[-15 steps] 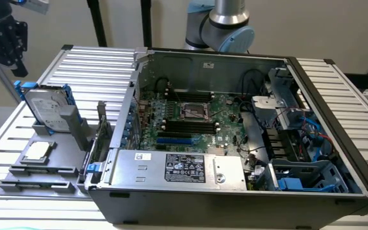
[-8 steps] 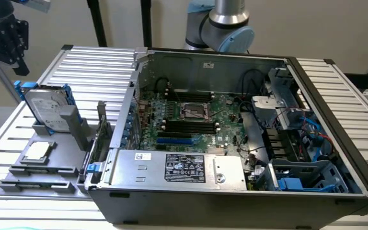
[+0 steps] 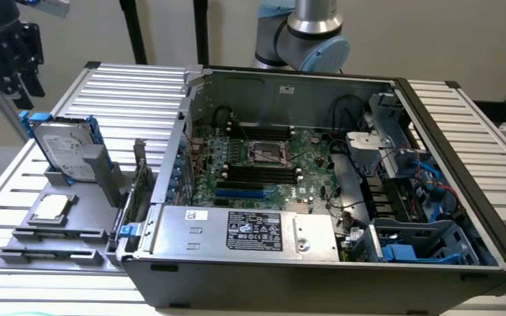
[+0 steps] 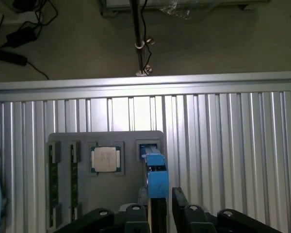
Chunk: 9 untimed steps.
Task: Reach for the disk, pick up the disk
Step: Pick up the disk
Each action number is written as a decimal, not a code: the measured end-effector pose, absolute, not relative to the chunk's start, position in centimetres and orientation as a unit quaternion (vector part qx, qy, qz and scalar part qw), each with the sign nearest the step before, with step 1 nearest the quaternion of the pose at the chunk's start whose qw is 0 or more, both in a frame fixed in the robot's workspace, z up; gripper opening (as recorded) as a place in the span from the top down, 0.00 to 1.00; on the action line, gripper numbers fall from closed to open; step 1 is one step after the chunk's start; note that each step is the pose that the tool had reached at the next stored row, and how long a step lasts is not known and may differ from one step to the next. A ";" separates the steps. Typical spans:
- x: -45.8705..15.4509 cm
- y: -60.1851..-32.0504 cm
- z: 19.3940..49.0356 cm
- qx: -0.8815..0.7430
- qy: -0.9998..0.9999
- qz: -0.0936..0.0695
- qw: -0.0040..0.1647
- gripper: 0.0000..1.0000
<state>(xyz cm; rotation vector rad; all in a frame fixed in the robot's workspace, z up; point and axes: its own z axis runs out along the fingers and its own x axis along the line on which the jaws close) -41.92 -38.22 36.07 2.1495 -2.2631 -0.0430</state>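
the disk [image 3: 64,148] stands on edge, slightly tilted, in the end slot of the grey holder tray [image 3: 60,240]. the tray lies on the slatted table [image 3: 130,85] near the table's edge at the exterior view's left, just beside the open computer case [image 3: 279,82], and a square silver chip [image 3: 51,207] sits in the tray's next recess. the gripper [image 3: 18,85] hangs above the disk, apart from it, with its fingers [image 4: 136,212] parted and holding nothing; in the wrist view the disk's blue-railed edge lines up with the gap between them.
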 end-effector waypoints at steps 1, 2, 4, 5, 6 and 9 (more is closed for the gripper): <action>-41.9 -38.2 36.0 0.689 -0.725 -0.014 0.010 0.58; -41.9 -38.2 35.9 0.689 -0.725 -0.014 0.010 0.53; -41.9 -38.2 35.6 0.689 -0.725 -0.014 0.010 0.47; -41.9 -38.2 35.4 0.689 -0.725 -0.014 0.010 0.47; -41.9 -38.2 35.3 0.689 -0.725 -0.014 0.010 0.47; -41.9 -38.2 34.7 0.689 -0.725 -0.014 0.010 0.40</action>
